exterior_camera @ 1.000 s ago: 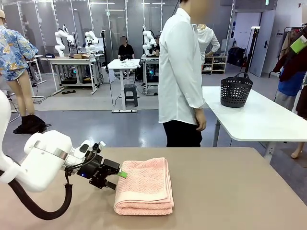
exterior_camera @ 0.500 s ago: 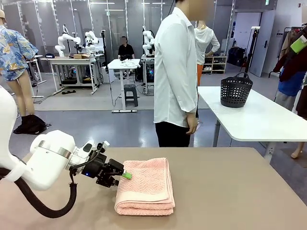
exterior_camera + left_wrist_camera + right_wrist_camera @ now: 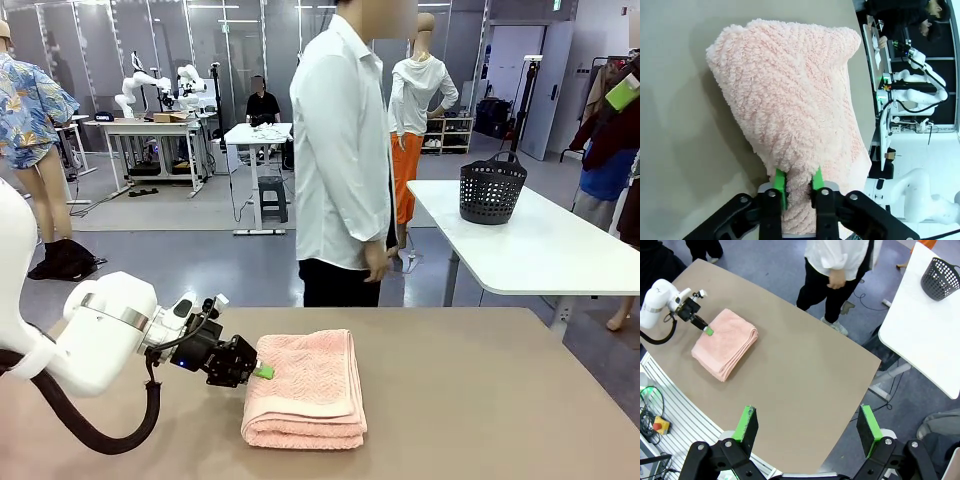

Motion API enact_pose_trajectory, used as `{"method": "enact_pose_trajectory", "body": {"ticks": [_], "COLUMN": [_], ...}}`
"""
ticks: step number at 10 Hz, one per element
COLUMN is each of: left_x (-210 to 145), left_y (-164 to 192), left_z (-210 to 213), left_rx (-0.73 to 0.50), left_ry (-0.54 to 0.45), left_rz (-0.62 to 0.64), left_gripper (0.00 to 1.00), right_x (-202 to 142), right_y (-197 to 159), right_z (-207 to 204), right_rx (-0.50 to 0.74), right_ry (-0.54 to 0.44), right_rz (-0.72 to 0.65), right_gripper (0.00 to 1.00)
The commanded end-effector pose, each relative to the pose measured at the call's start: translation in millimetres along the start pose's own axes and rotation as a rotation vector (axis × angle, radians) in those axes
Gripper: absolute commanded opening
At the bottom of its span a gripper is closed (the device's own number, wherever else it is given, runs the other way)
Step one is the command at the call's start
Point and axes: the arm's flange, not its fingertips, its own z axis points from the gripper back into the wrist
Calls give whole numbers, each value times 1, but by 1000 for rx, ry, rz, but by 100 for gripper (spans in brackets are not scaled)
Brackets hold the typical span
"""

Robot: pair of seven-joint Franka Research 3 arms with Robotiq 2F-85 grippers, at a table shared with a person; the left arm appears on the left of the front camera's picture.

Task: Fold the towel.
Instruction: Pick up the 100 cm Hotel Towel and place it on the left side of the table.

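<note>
The salmon-pink towel (image 3: 305, 385) lies folded in a thick stack on the tan table (image 3: 480, 400), slightly left of centre. My left gripper (image 3: 263, 371) reaches in low from the left and meets the stack's left edge. In the left wrist view its green pads (image 3: 780, 184) stand close together with a fold of the towel (image 3: 790, 100) pinched between them. The right wrist view looks down from high above: the towel (image 3: 725, 342) lies far below with the left gripper (image 3: 709, 331) at its side. My right gripper (image 3: 807, 415) is open with nothing between its fingers.
A person (image 3: 340, 150) in a white shirt stands at the table's far edge, hands hanging down. Behind on the right, a white table (image 3: 540, 260) carries a black basket (image 3: 492, 188). The tan surface right of the towel is bare.
The left gripper's pads have slid a little right onto the towel's edge and closed together on it. The person has stepped to the left.
</note>
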Motion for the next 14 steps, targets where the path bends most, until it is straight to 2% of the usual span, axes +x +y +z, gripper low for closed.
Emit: {"method": "enact_pose_trajectory", "body": {"ticks": [1,6,8,10,14], "left_x": [8,17,22,26,35], "left_y": [0,7,23,36,71], "left_z": [-2,28,70,122,238], "left_rx": [-10,6,2,16,132], "left_ry": [-1,48,15,39,28], "left_rz": [7,8,17,-7,-12], "left_gripper": [0,0,0,0,0], "right_x": [1,1,1,1,1], "right_y": [-1,-1,-1,-1,-1], "right_z": [1,1,1,1,1], "right_rx": [1,1,1,1,1], "right_ry": [8,8,8,8,8], "right_rz": [2,2,2,2,2], "right_gripper": [100,100,100,100,100]}}
